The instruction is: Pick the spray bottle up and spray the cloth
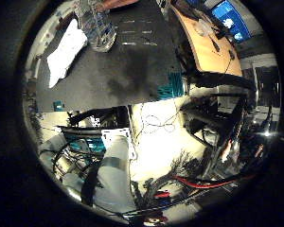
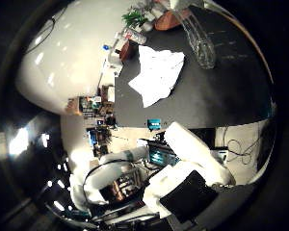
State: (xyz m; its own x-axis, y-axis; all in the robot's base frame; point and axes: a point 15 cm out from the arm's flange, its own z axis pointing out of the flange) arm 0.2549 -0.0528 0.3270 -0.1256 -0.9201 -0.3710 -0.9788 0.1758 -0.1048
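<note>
Two task things sit on the matte black tabletop [image 2: 221, 96], both far from the palm and small in each view. First comes the crumpled white cloth [image 2: 156, 74], lying flat on the black surface near one of its edges, its folds bunched and one corner trailing toward the table's rim. Just beside it, apart from it and not touching, stands the clear plastic spray bottle [image 2: 200, 43], upright on the same surface, with its head reaching past the table's far edge. Beyond the cloth, at the table's far corner, a small green leafy plant [image 2: 135, 18] shows among other small items too blurred to name.

The robot's white and black hand [image 2: 192, 159] is off the table, below its near edge and well apart from both bottle and cloth; it holds nothing. Whether it is open or closed cannot be told from what shows. The white robot arm [image 1: 113, 165] appears under the table's edge in the little finger side view. Beyond the black table in that view stands a curved light wooden desk [image 1: 213, 47], and beyond that a glowing blue screen [image 1: 229, 19].
</note>
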